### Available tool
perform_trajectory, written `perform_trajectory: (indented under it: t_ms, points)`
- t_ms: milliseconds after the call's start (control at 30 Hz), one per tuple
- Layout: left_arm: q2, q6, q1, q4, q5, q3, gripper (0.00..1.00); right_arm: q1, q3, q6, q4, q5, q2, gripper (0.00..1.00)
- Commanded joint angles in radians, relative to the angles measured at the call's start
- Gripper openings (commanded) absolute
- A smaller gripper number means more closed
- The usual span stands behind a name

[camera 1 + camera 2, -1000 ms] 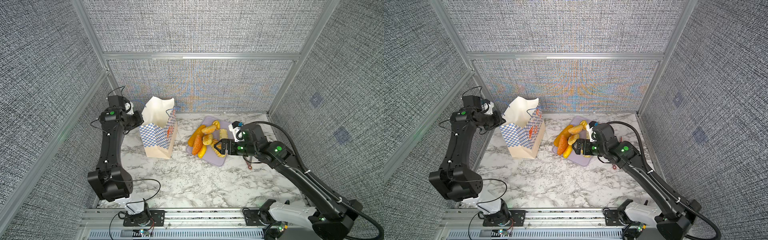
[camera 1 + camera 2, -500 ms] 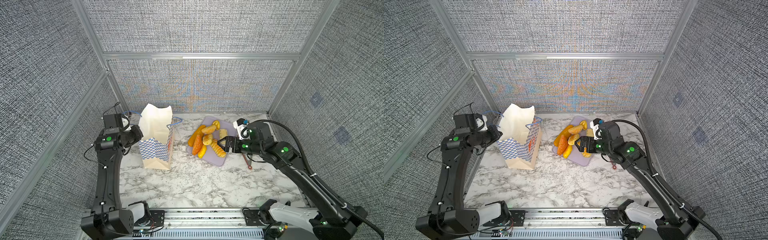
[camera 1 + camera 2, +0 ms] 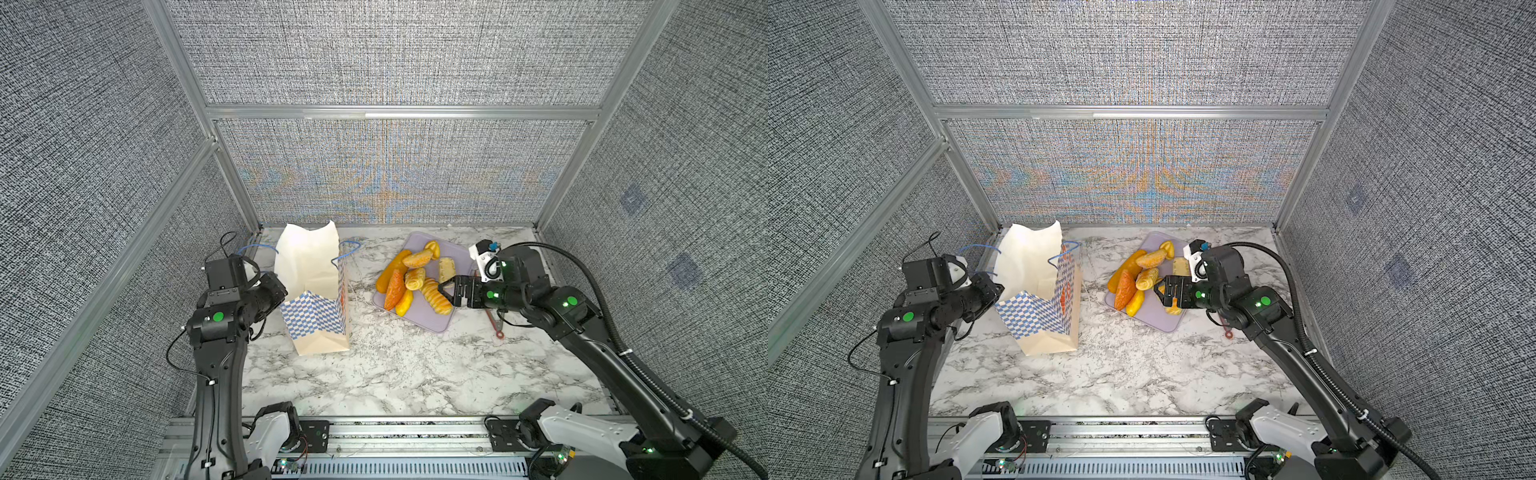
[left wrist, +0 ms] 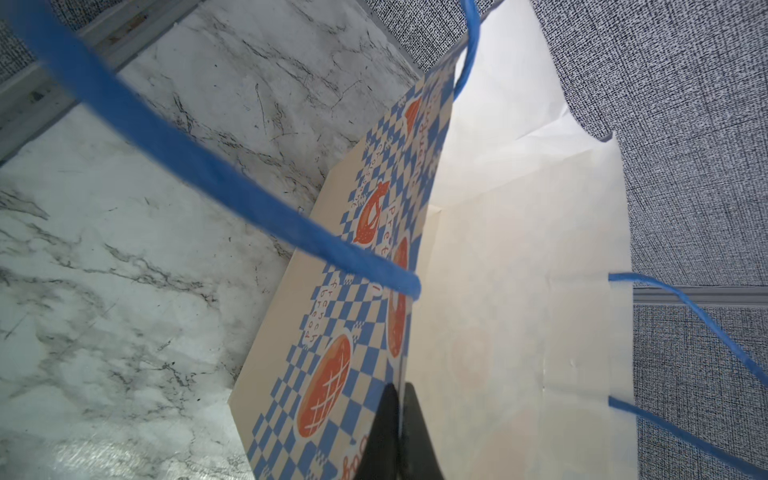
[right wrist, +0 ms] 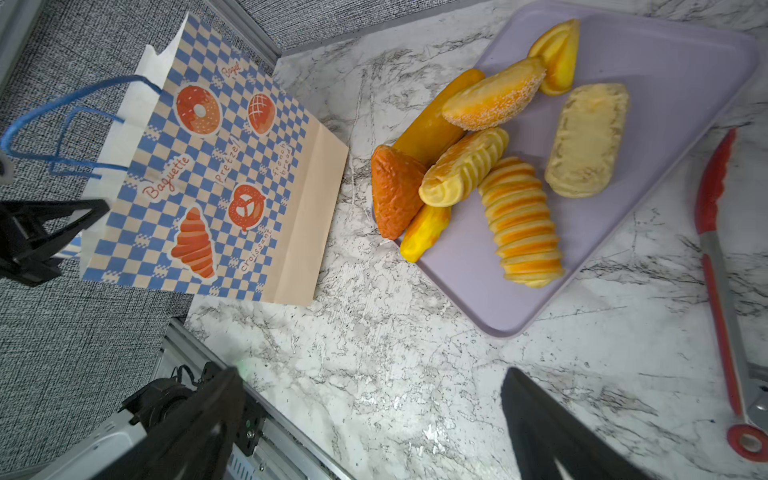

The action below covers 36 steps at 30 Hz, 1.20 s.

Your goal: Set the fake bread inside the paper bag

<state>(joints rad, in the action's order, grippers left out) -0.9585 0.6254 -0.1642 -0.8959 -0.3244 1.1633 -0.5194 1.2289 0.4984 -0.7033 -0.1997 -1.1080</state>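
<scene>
The paper bag [image 3: 316,307] [image 3: 1038,311] stands upright on the marble table, mouth open, blue cord handles loose. My left gripper [image 3: 281,291] [image 3: 998,291] [image 4: 399,415] is shut on the bag's near-left rim, one finger inside and one outside the wall. Several pieces of fake bread [image 3: 409,278] [image 3: 1138,274] [image 5: 478,166] lie piled on a lavender tray [image 3: 432,322] [image 5: 665,62]. My right gripper [image 3: 446,291] [image 3: 1160,291] [image 5: 372,374] hangs open and empty over the tray's right part, beside a ridged loaf [image 5: 521,224].
Red tongs [image 3: 494,322] [image 5: 715,232] lie on the table just right of the tray, under my right arm. Fabric walls close in the back and sides. An aluminium rail [image 3: 374,432] runs along the front edge.
My left arm has drawn the bag toward the front; the bag went from leaning to standing upright. My right gripper stayed open and only shifted slightly over the tray.
</scene>
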Motion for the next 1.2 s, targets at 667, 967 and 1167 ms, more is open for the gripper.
perform_trajectory:
  t_ms: [667, 967, 1167]
  points:
    - [0.046, -0.111, -0.001, -0.134, 0.092, 0.113, 0.98, 0.283, -0.075, -0.061, -0.077, 0.037, -0.062, 0.99]
    - [-0.006, -0.203, 0.024, -0.135, 0.140, 0.146, 0.98, 0.448, -0.159, -0.072, -0.094, 0.064, -0.082, 0.99]
    - [-0.019, -0.244, 0.092, -0.114, 0.217, 0.156, 0.98, 0.508, -0.185, -0.129, -0.111, 0.106, -0.163, 0.99]
